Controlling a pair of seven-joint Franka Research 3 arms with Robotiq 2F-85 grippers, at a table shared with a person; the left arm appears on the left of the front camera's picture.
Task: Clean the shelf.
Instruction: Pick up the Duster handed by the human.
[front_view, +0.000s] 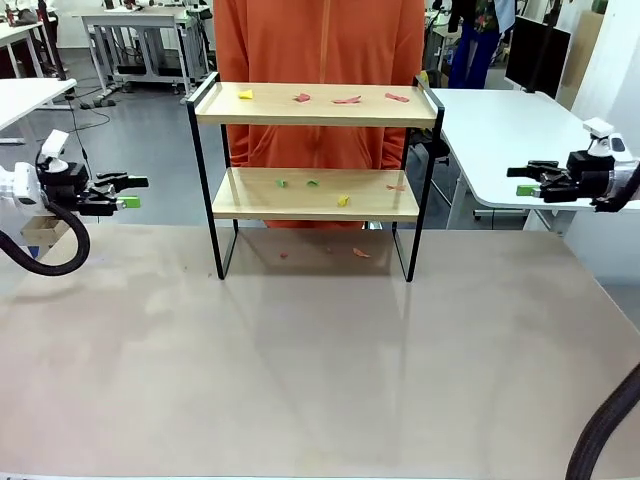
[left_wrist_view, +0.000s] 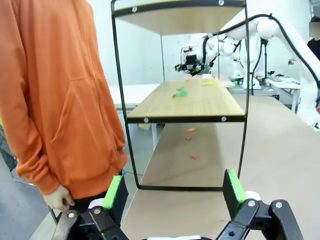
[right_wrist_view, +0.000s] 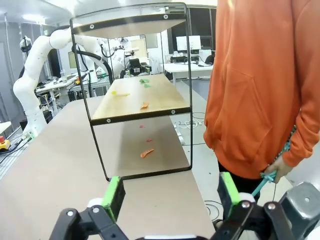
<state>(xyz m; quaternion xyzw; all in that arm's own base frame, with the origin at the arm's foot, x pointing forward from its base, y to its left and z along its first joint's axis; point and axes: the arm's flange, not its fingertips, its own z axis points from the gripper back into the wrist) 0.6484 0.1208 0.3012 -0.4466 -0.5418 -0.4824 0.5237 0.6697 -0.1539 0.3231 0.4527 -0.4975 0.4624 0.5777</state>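
The shelf is shown standing at the far middle of the counter, with coloured scraps scattered on both boards and beneath it. The left claw and right claw are seen released, well apart at either side.

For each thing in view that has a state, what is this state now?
Shelf, upright on the table, not yet clean.
Top board, littered with small scraps.
Lower board, also littered with scraps.
Table, a few scraps lying under the shelf.
Left gripper, open, empty, apart from the shelf.
Right gripper, open, empty, apart from the shelf.
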